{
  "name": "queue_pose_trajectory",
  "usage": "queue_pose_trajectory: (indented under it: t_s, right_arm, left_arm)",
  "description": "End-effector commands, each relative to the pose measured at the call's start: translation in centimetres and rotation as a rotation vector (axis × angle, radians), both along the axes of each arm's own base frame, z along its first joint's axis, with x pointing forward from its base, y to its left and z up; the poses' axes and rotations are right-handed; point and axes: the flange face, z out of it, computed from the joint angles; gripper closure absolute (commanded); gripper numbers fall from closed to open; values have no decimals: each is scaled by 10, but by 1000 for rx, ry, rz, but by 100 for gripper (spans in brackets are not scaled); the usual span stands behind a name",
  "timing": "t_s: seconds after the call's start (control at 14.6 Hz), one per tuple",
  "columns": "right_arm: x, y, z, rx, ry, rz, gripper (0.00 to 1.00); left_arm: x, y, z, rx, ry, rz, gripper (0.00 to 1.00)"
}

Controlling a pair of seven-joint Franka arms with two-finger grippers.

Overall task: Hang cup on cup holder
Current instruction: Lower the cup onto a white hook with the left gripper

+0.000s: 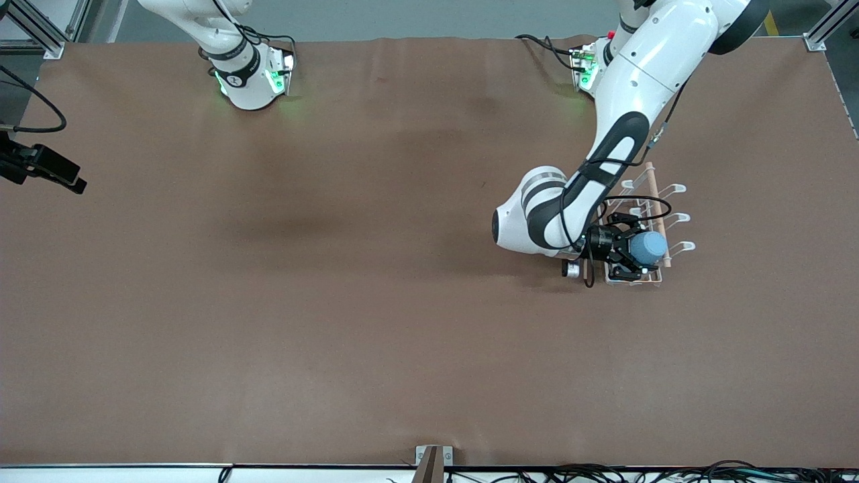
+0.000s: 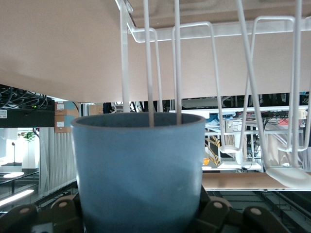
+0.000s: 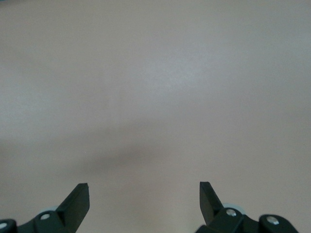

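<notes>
The light-blue cup point(image 1: 648, 247) is upside down in my left gripper point(image 1: 631, 253), which is shut on it at the cup holder's end nearer the front camera. The cup holder point(image 1: 676, 218) is a white wire rack with a wooden dowel point(image 1: 654, 194), standing toward the left arm's end of the table. In the left wrist view the cup point(image 2: 138, 170) fills the space between the fingers point(image 2: 217, 213), and two wires of a white prong point(image 2: 163, 58) run into its mouth. My right gripper point(image 3: 144, 194) is open and empty over bare table and is at the edge of the front view.
The brown table point(image 1: 335, 268) spreads wide toward the right arm's end. My black right gripper point(image 1: 41, 169) sticks in at that end's edge. Cables lie along the table's edge nearest the front camera point(image 1: 604, 473).
</notes>
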Motion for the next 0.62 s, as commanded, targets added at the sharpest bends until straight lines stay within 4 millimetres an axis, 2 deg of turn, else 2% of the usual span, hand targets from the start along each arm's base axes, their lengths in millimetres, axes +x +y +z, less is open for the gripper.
queue_pose_trajectory:
  t_s: [0.0,0.21,0.41,0.55]
  right_arm:
    - [0,-2,3,-2,-19,3,0]
    - [0,-4,3,-9,-20,3,0]
    - [0,-10,4,-23,-24,-5,0]
    - [0,-14,5,-26,-25,-13,0]
  left_arm:
    - [9,-5,18,-42,-27,50,23]
    - [9,-9,25,-56,-34,54,11]
    - [8,-8,33,-69,-32,74,8]
    - [10,-6,49,-92,-50,96,5]
